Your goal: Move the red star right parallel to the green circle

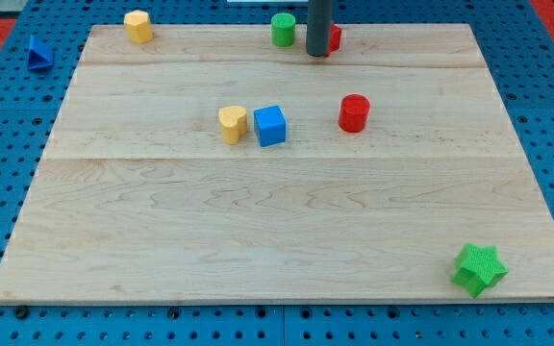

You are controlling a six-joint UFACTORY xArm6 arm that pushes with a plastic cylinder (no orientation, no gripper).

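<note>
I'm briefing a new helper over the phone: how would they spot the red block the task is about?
Start at the wooden board's top edge and find the green cylinder. Just to its right in the view stands the dark rod, my tip. The red block peeks out from behind it, mostly hidden, unlike the fully visible red cylinder lower down mid-board.

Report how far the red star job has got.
Looks nearly done: the red star, mostly hidden behind my tip, sits at the view's top, level with the green circle on its left. In hand: tip against the star. Left: perhaps backing the tip away.
</note>
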